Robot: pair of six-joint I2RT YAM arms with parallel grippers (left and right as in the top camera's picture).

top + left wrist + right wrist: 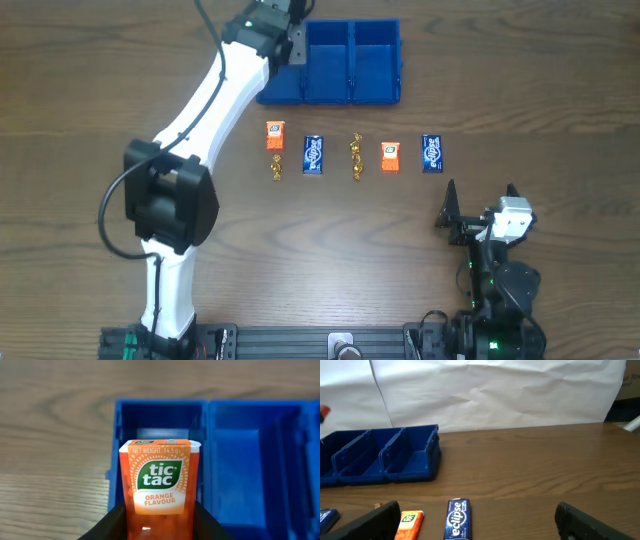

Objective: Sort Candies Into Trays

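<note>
Left wrist view: our left gripper (pixel 160 522) is clamped on the small orange plastic candy box (pixel 161 477); it hangs over the blue plastic tray's (pixel 209 440) left-end compartment (release goes straight down, we judge); the right gripper (pixel 480 200) is spread, well apart.

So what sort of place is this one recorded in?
Probably a robot lab test bench: wood-grain table, white sheet as backdrop, candies laid in a row before a blue tray, an orange candy box in the left gripper.
</note>
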